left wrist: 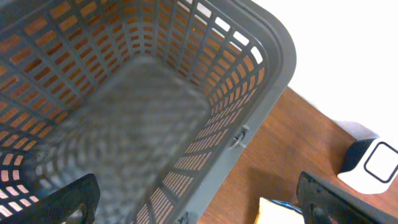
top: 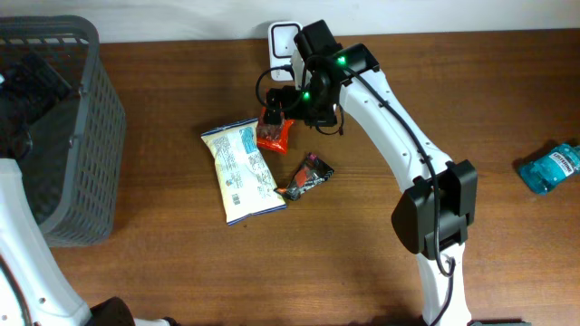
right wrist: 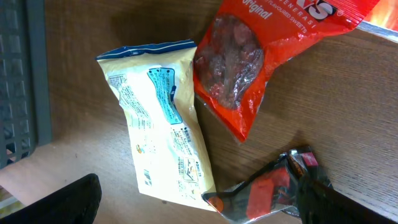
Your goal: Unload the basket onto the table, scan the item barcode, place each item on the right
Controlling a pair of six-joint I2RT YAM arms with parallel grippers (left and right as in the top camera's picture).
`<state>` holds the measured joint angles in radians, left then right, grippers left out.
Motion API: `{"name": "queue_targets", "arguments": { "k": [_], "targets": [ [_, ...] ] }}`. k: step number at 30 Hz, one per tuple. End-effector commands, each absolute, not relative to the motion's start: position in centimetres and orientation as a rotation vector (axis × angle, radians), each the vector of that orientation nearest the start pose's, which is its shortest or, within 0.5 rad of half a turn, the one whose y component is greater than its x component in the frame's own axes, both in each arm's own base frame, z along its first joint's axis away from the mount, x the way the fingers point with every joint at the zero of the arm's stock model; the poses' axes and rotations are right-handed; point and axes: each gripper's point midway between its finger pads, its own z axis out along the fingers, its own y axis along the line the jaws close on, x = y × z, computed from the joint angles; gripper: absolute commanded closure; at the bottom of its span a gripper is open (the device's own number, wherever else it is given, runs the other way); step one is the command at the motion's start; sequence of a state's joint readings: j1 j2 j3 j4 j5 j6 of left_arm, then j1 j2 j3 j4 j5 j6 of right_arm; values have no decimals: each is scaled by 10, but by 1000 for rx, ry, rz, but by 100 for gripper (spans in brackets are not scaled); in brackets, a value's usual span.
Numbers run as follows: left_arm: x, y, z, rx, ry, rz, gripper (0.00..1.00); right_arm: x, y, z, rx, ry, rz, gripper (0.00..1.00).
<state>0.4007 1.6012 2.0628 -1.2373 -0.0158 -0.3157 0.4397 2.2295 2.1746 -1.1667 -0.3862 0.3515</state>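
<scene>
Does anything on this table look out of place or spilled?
Nothing looks spilled. Only the blue bottle stands out: it lies on its side at the far right, alone, while the cream bag, red bag and dark wrapper sit clustered together near the middle.

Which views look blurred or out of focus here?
Left wrist: the basket is soft at its floor, crisper at its rim. Right wrist: the cream packet and red packet are sharp, the dark fingers at the bottom edge defocused. Overhead: sharp, evenly lit.

Between basket and bottle lie snack bags.
</scene>
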Motion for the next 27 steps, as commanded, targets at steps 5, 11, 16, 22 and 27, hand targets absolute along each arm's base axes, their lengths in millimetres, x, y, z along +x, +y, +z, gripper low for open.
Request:
{"name": "queue_targets", "arguments": {
  "k": [5, 11, 16, 22, 27],
  "targets": [
    [364, 159, 372, -842, 2178, 62, 1, 427, 283, 149, -257, 2881, 705, 1],
    [364, 159, 372, -842, 2178, 62, 1, 441, 284, 149, -256, 2824, 653, 1],
    [364, 159, 372, -842, 2178, 62, 1, 466, 270, 144, -40, 2775, 497, 0],
    [364, 159, 372, -842, 2178, 62, 1, 488, 282, 114, 132, 2749, 561, 27],
    [364, 159, 372, -842, 2178, 62, 1, 490, 310, 85, 73, 2746, 581, 53]
  ]
}}
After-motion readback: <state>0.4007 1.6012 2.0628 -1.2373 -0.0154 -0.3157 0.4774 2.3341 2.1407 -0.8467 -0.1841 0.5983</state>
